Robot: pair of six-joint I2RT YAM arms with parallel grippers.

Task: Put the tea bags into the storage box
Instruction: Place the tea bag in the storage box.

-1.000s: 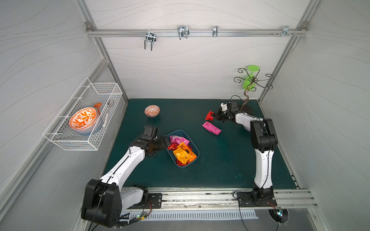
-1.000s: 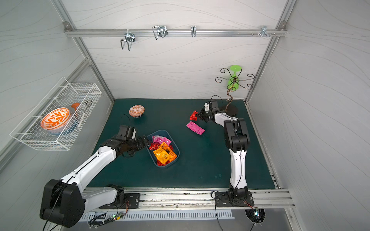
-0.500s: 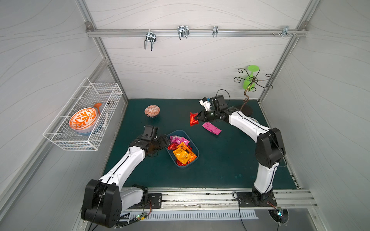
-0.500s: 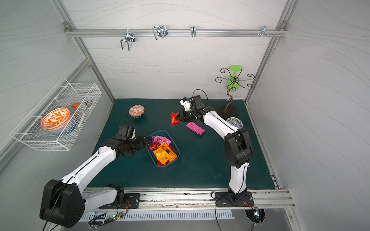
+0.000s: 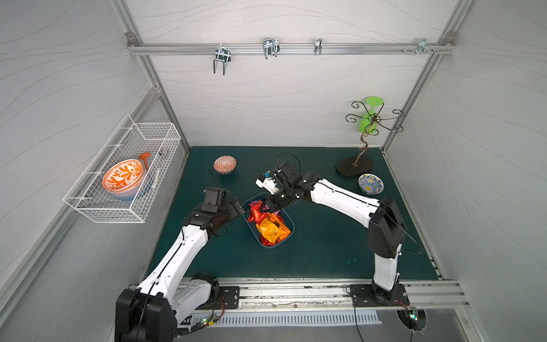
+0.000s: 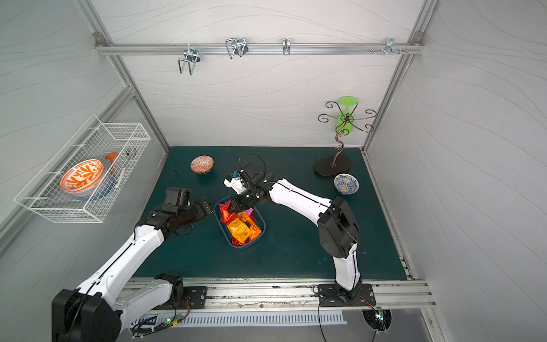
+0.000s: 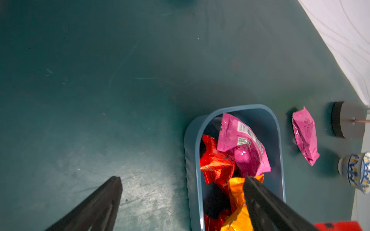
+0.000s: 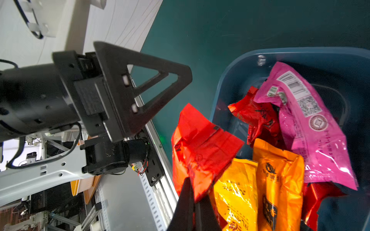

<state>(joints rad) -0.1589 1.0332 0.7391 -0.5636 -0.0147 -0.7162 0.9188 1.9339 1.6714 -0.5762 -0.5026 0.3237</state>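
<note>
The blue storage box point(image 5: 276, 245) point(image 6: 242, 245) sits mid-table, holding several red, orange and pink tea bags point(image 5: 272, 231) point(image 7: 240, 144). My right gripper point(image 8: 195, 192) point(image 5: 265, 207) is shut on a red tea bag point(image 8: 200, 144) point(image 6: 225, 210), which hangs over the box's far left corner. The left gripper point(image 7: 183, 179) point(image 5: 238, 207) stands open at the box's left side, with the box wall point(image 7: 192, 152) between its fingers but untouched. One pink tea bag point(image 7: 305, 136) lies on the mat beyond the box; in both top views the right arm hides it.
An upturned orange patterned bowl point(image 5: 225, 164) sits at the back left of the mat. At the back right are a blue-and-yellow bowl point(image 5: 371, 183) and a dark stand base point(image 5: 355, 165). A white wire basket point(image 5: 124, 171) hangs on the left wall.
The right arm has swung from the back right of the mat to over the box's far end, carrying the red tea bag. The left arm has drawn back slightly.
</note>
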